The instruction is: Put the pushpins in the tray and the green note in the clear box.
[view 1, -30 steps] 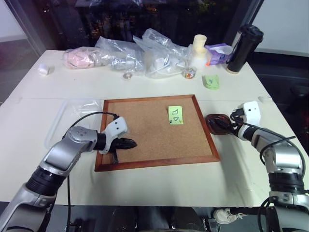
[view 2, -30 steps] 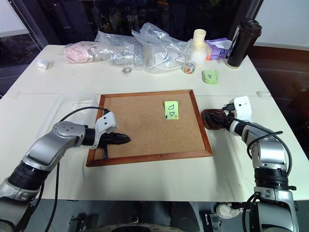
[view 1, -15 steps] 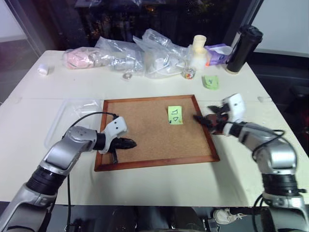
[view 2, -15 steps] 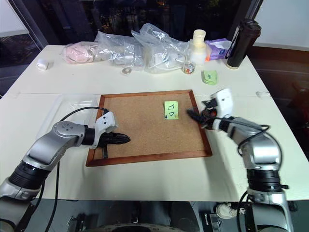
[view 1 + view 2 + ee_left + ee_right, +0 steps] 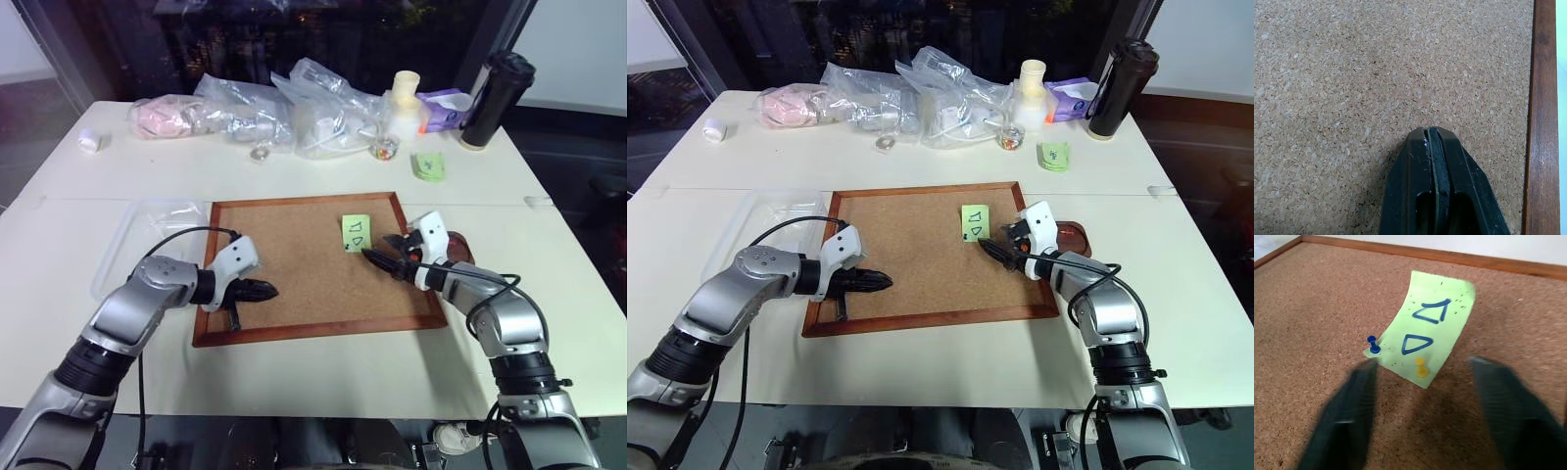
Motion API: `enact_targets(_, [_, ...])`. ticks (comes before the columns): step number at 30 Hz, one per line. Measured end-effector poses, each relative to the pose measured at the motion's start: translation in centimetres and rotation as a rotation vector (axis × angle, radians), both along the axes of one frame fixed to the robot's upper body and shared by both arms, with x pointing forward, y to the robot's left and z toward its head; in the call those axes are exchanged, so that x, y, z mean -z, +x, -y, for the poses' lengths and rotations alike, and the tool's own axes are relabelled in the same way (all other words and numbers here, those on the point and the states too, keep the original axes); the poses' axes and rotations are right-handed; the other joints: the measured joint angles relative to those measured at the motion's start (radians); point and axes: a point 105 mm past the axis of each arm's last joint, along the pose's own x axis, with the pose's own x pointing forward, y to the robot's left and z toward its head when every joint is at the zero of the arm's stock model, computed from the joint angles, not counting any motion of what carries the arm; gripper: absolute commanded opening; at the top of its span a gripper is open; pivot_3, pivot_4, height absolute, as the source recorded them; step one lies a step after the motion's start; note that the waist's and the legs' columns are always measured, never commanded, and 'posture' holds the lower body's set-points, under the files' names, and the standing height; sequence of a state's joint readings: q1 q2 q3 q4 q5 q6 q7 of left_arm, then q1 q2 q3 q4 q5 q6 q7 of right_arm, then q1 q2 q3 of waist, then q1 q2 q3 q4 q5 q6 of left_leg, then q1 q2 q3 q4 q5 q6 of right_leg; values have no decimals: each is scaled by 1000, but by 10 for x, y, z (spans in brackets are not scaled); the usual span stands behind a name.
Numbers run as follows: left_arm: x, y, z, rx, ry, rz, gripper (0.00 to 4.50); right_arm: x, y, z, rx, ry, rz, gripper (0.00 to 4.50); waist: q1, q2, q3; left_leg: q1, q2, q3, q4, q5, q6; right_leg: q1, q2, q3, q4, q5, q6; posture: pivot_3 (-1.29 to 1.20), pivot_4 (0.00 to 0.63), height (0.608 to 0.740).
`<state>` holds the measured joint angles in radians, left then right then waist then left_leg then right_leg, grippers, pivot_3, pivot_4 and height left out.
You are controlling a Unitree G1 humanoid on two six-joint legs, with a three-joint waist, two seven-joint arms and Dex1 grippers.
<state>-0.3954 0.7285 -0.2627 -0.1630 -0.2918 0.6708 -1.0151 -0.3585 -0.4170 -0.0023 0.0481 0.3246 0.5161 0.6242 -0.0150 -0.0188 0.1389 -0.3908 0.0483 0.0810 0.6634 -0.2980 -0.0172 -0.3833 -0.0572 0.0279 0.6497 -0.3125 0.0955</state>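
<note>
Right wrist view, right gripper [image 5: 1420, 377] open, empty

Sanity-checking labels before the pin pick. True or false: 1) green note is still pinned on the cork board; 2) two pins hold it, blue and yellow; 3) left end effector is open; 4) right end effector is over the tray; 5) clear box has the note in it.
1) True: the green note lies on the cork board.
2) True: a blue pin and a yellow pin sit in its near edge.
3) False: the left end effector is shut, resting on the cork.
4) False: the right end effector is over the board, open, just short of the note; the tray is behind it.
5) False: the clear box does not hold the note.
</note>
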Motion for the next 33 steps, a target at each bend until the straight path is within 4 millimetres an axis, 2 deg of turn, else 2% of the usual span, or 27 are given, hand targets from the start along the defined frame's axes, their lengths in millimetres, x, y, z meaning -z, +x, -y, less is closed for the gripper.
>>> enact_targets(3, [0,0,0,-4,0,2,0,3,3,-2,0,-5,0,51,0,0,0,0,0,0,0,0,0,0,0,0,0,0,0,0,150,740])
enact_targets(28, [4,-5,1,-8,57,13,0,1,6,5,69,63,50,51,-1,1,0,0,0,0,0,0,0,0,-1,0,0,0,0,0,150,740])
enact_targets(29, [4,-6,1,-5,57,12,0,-9,11,15,120,72,85,51,0,1,0,0,0,0,0,0,0,0,-1,0,0,0,0,0,150,740])
enact_targets(31, [5,-8,1,-1,57,10,0,-38,19,55,257,61,180,51,0,0,0,0,0,0,0,0,0,0,-2,0,0,0,0,0,150,740])
enact_targets(33, [5,-8,-1,-1,69,6,0,-56,19,74,318,66,238,51,-3,0,-2,2,0,0,-1,-1,2,2,-1,0,-2,0,0,0,150,740])
